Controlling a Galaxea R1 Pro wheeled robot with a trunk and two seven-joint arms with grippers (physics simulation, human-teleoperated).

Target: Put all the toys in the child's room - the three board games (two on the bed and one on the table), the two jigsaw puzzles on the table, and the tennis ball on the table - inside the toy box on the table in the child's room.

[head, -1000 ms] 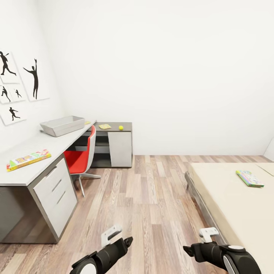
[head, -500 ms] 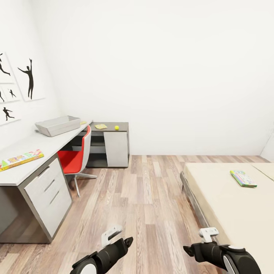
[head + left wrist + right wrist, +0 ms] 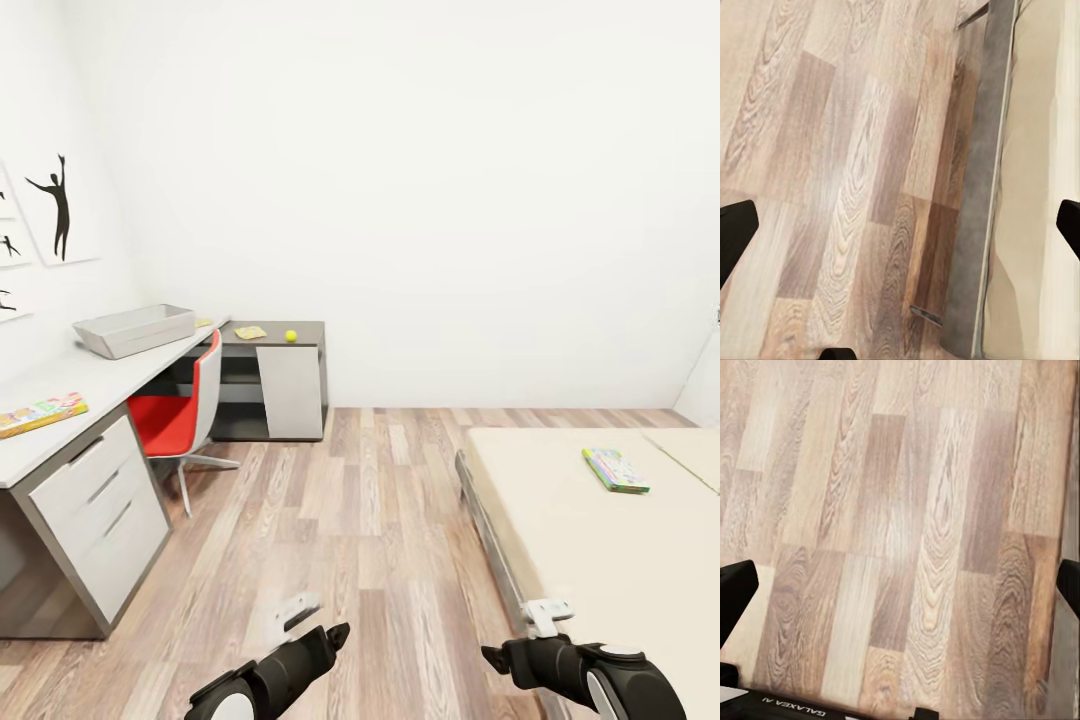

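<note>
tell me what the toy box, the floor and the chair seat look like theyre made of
Toy box: pale grey with a faint sheen and thin sloping walls, probably metal or plastic.
Floor: wood planks or laminate, with visible grain and staggered joints, matte.
Chair seat: smooth red shell, likely moulded plastic; the white back looks alike.

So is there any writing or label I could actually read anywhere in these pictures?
"GALAXEA AI": white letters, seen upside down, on the dark robot part at the edge of the right wrist view.
Board game on the table: print too small to read.
Board game on the bed: print too small to read.
</note>
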